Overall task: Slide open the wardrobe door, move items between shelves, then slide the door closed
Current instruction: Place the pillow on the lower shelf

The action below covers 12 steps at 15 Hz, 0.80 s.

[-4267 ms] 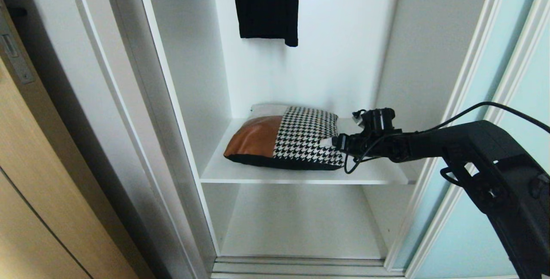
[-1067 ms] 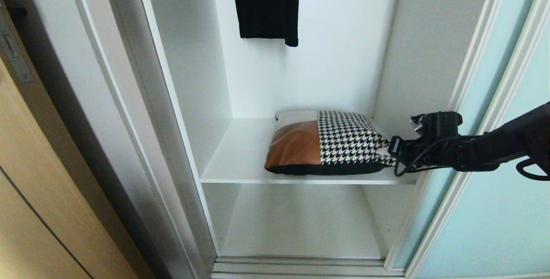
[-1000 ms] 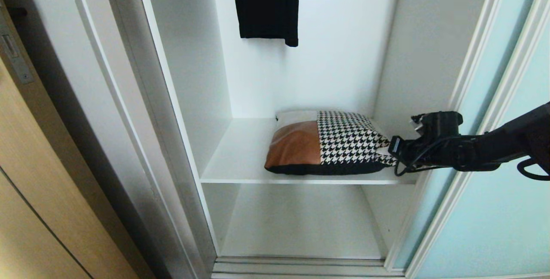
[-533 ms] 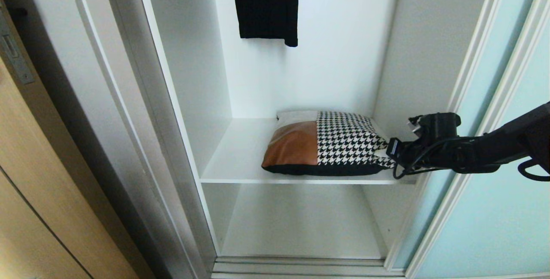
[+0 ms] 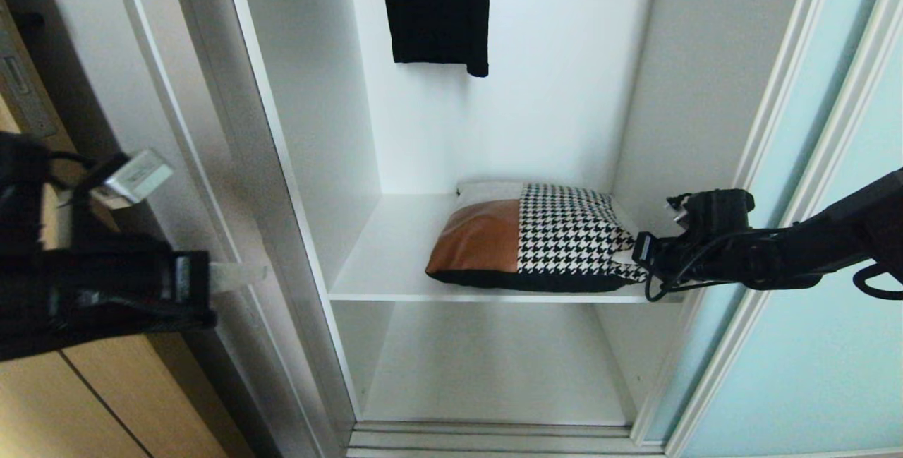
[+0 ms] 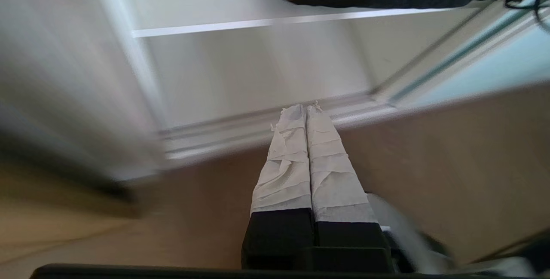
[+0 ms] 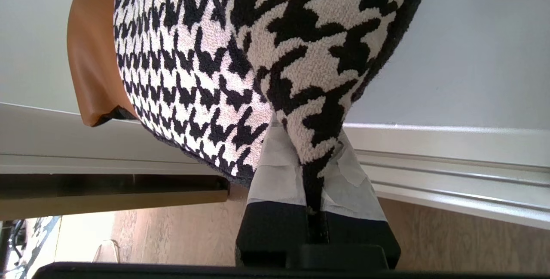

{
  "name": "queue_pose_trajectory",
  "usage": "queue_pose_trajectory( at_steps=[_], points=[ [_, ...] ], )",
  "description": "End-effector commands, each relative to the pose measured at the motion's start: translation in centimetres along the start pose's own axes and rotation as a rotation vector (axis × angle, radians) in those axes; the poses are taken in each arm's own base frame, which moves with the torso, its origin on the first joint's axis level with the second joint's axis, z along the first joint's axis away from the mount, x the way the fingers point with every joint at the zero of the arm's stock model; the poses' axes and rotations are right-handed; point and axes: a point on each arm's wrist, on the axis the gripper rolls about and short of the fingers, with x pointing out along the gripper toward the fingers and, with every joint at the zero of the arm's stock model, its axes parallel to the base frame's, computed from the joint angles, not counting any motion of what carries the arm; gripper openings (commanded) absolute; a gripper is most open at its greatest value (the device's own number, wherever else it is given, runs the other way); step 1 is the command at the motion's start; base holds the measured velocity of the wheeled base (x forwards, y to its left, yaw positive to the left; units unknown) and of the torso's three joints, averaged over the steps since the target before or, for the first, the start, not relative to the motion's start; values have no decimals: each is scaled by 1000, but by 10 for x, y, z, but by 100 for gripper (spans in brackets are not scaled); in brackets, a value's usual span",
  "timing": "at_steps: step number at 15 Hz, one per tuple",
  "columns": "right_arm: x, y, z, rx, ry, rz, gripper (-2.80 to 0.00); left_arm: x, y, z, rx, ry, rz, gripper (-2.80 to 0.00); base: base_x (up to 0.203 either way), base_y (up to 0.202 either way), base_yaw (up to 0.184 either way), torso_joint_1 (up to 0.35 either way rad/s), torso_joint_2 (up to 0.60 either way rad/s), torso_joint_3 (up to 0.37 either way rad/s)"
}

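Houndstooth cushion (image 5: 532, 238) stretches lengthwise away from our right gripper (image 5: 631, 255), which pinches its near corner; our left gripper (image 5: 240, 276), pressed together, hangs well apart.

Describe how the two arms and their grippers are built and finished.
Both arms are matte black. The right gripper has loose black cables looped around its wrist; the left gripper has a white tag above it. On both, black finger bases carry crinkled white tape wrapping on the fingers.
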Motion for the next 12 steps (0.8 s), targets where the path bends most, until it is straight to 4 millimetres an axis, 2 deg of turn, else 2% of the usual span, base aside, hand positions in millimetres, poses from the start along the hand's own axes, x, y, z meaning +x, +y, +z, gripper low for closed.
queue_pose_trajectory(
  at_steps=[1,4,7,11,12],
  points=[
    [3,-4,-2,-11,7,-1,-280,88,20,3,-67,176,-32,-280,0,0,0,0,0,0],
    [1,-6,-3,-39,-22,18,-280,170,22,11,-113,245,-79,-280,0,0,0,0,0,0],
    [2,-8,-3,-52,-39,32,-280,233,29,9,-219,301,-75,-280,0,0,0,0,0,0],
    [6,-13,-7,-52,-36,42,-280,283,39,2,-269,327,-54,-280,0,0,0,0,0,0],
    [8,-15,-6,-59,-52,49,-280,293,38,2,-263,320,-49,0,0,0,0,0,0,0]
  ],
)
